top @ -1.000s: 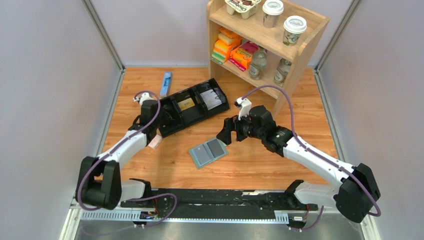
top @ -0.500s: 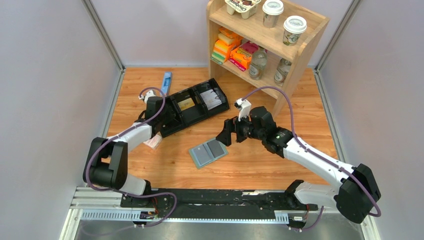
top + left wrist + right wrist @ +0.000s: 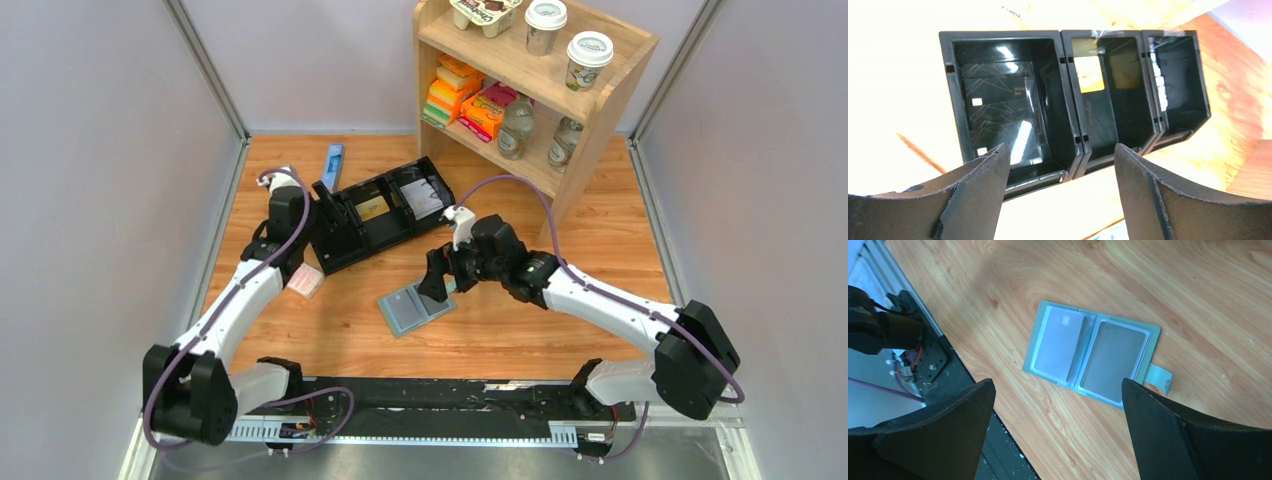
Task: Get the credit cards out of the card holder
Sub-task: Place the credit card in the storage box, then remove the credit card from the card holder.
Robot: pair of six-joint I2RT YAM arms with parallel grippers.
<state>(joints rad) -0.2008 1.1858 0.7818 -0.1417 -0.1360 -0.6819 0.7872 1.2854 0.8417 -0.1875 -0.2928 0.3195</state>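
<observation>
The card holder (image 3: 415, 308) lies open and flat on the wooden table. In the right wrist view the card holder (image 3: 1093, 352) shows a pale card (image 3: 1060, 342) in one pocket, a grey card (image 3: 1113, 357) in the other, and its tab (image 3: 1158, 377) sticking out. My right gripper (image 3: 437, 280) hangs open just above it, and in its own view the right gripper (image 3: 1058, 385) has nothing between its fingers. My left gripper (image 3: 328, 208) is open and empty over the left end of the black tray (image 3: 400, 238). The left gripper (image 3: 1062, 150) looks down on a dark card (image 3: 998, 107) and a gold card (image 3: 1088, 75).
A wooden shelf (image 3: 530, 80) with cups, bottles and boxes stands at the back right. A blue stick (image 3: 333, 165) lies behind the tray. A pink-and-white packet (image 3: 305, 282) lies beside my left forearm. The arms' black rail (image 3: 420, 400) runs along the near edge.
My left gripper has opened and risen over the tray's left compartment. My right gripper has moved left and nearer, arriving over the card holder, still open.
</observation>
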